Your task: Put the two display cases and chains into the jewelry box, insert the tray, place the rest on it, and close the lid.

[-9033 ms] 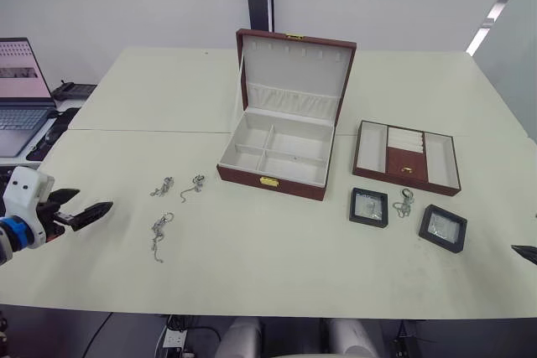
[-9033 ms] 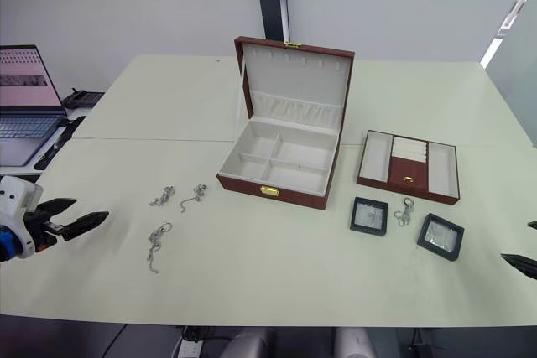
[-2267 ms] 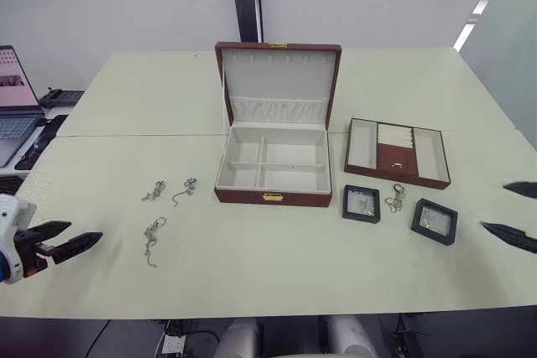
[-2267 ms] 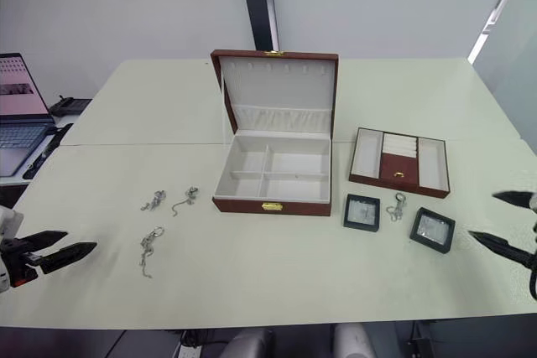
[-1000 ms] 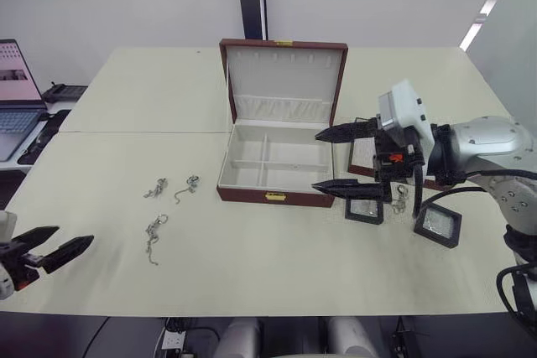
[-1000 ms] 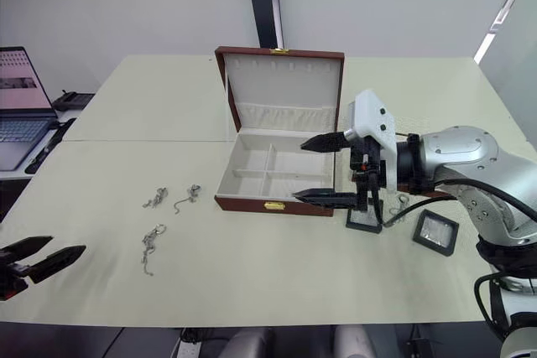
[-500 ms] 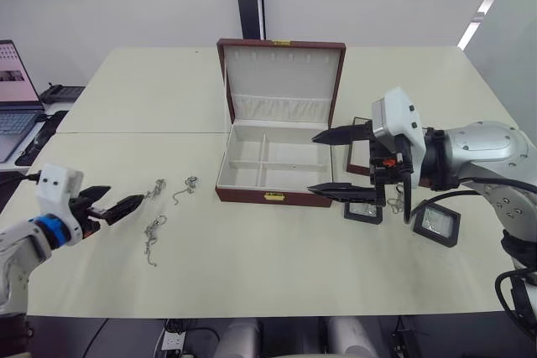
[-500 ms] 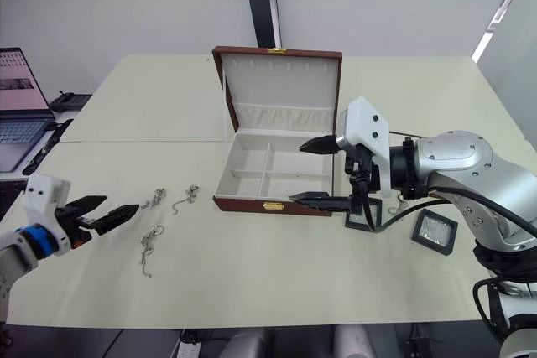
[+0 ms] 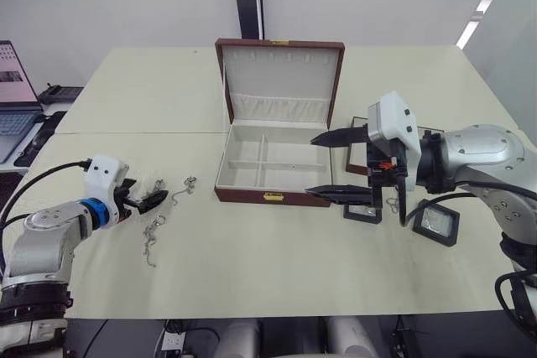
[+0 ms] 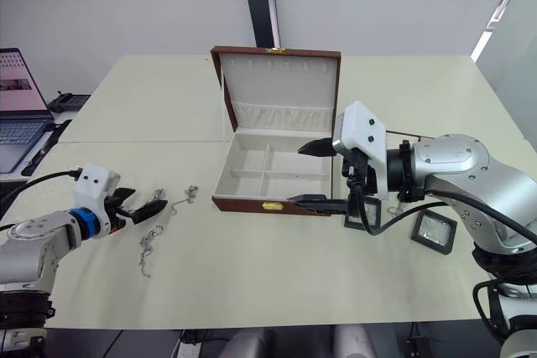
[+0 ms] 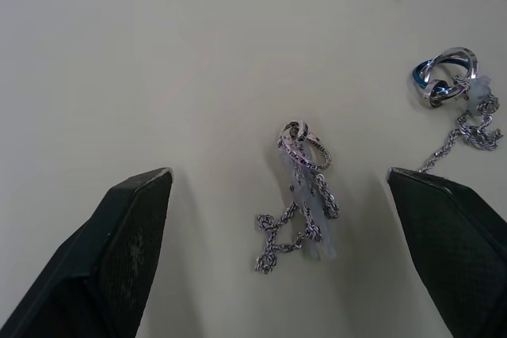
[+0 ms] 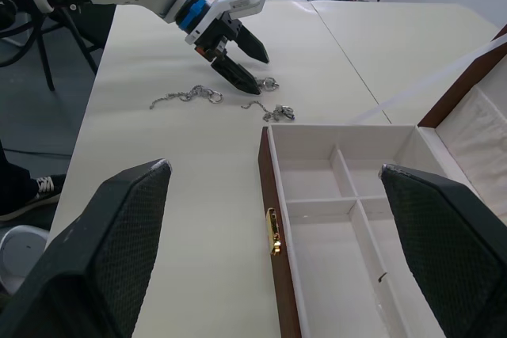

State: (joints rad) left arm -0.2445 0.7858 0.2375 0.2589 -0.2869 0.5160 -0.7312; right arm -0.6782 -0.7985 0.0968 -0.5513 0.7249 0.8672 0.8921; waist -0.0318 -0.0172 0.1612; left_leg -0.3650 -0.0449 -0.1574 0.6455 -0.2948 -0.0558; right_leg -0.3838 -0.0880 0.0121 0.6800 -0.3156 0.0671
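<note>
A pale table [image 9: 277,266] is seen carrying the jewelry box [image 9: 273,165], which stands near the middle with its lid [image 9: 280,77] raised upright and its cream compartments bare. The tray [image 9: 356,155] lies just to the right of the box, largely hidden behind the right gripper [image 9: 336,165], whose jaws are spread wide and held over the box's right front corner. The two display cases [image 9: 436,222] rest in front of the tray, one partly covered by the right arm. Three chains [image 9: 151,239] are scattered on the table well to the left of the box. The left gripper [image 10: 141,205] is held low over the leftmost chain [image 11: 303,191], its jaws spread with that chain lying between the fingers [image 11: 127,235], untouched.
</note>
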